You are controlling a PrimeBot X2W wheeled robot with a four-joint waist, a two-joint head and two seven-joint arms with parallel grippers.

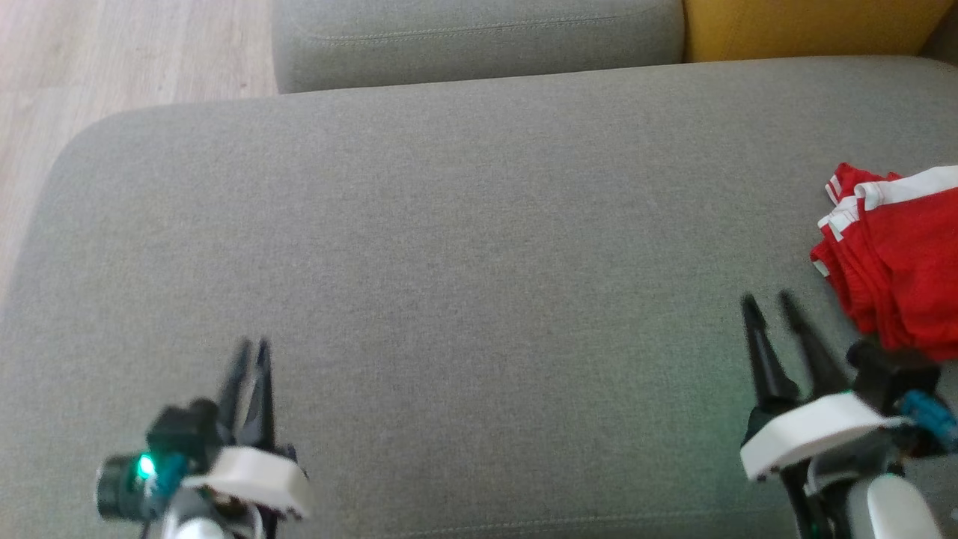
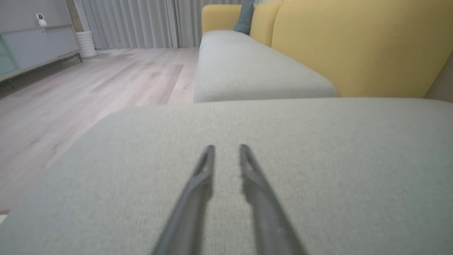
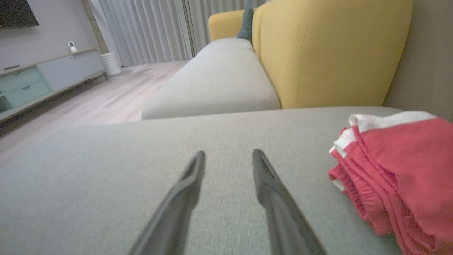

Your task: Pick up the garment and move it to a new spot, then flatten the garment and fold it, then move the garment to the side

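1. The seat is a wide grey cushion. Both my arms hang over its near edge.
2. Beyond it lie a second grey seat and a yellow backrest. Pale wooden floor lies off to my left.
3. The garment is red with white trim and lies at the seat's right edge, partly cut off by the head view's border. It is not spread flat. It sits in several stacked layers, hems roughly lined up, with the white bands at the far end.
4. My right claw is over the seat, just beside the garment and clear of it, with the cloth to its right. Its fingers are spread with a plain gap and pinch nothing.
5. My left claw is at the near left, well apart from the garment. Its fingers are narrowly parted, with bare seat showing between them and nothing pinched.
6. As for the step in hand, I judge this fits two stages. The garment may be a folded stack already set aside, with my claws free of it. Or it may be a bunched heap waiting to be lifted to a new spot. The lined-up layers lean me toward folded, but I cannot settle it.
7. So I name no next move. Either way, my right claw is the near one, and it must not snag the stack's loose near edge.
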